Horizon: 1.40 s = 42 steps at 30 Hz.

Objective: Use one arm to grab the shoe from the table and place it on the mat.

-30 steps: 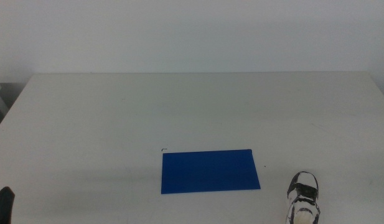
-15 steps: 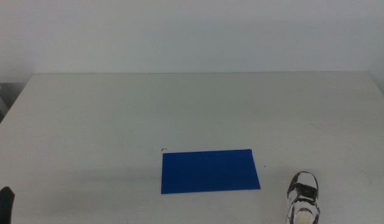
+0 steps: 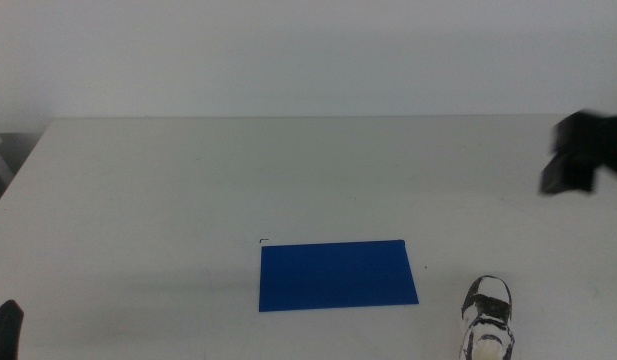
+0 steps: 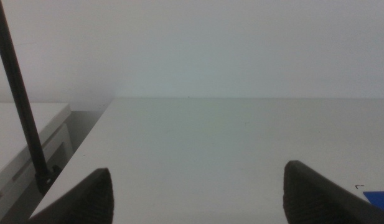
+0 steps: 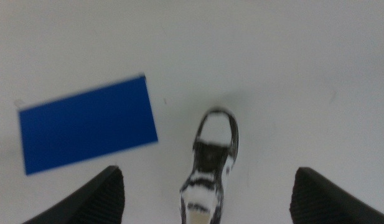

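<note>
Overhead, the small white sneaker with black patches and a white sole (image 3: 487,322) was seen lying on the wide, plain white matte tabletop (image 3: 188,190), just beside the thin flat rectangle of solid royal blue, the mat (image 3: 337,274), off its right short edge and slightly nearer the camera than the mat. The shoe and the mat were apart, with a strip of bare tabletop between them.

The bulky black right arm (image 3: 583,158) was caught blurred at the right side of the middle view, beyond the mat and well apart from it. In the right wrist view, the right end effector (image 5: 207,196) was shown with its two dark jaws spread wide and nothing between them, held above the shoe (image 5: 210,167), with the mat (image 5: 86,124) lying off to one side of the shoe.

The left end effector (image 4: 198,193) was likewise shown with its jaws parted and nothing held, looking out over bare tabletop (image 4: 210,143); in the middle view only a dark tip (image 3: 5,328) was visible, well to the left of the mat at the near edge.
</note>
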Motion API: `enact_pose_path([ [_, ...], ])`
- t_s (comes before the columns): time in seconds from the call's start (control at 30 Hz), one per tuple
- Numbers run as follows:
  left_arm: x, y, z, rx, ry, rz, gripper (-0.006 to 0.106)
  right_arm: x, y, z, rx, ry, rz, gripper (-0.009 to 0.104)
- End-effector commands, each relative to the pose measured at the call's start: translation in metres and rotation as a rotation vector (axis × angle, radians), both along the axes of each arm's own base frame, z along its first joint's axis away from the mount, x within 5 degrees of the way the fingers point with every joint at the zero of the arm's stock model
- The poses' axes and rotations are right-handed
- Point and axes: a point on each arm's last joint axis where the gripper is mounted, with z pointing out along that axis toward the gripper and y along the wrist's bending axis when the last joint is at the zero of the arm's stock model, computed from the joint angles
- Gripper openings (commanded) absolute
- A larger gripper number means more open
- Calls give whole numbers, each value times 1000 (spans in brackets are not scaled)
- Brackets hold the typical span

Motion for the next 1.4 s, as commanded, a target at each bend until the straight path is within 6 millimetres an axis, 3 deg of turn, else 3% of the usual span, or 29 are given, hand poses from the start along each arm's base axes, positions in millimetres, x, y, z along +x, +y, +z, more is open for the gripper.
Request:
enact_pose_path([
  [0.0, 0, 0, 6, -22, -83, 0, 94, 5, 11, 3, -1, 2, -41, 70],
  [0.23, 0, 0, 6, -22, -83, 0, 94, 10, 54, -24, -37, 125, 42, 70],
  [0.4, 0, 0, 6, -22, -83, 0, 94, 9, 67, -40, -32, 162, 29, 70],
  [0.97, 0, 0, 6, -22, -83, 0, 94, -4, 51, -101, -95, 296, -184, 70],
  [1.2, 0, 0, 6, -22, -83, 0, 94, 9, 48, -120, 28, 231, -231, 70],
  [1.37, 0, 0, 6, -22, -83, 0, 94, 22, 42, -129, 22, 235, -301, 70],
])
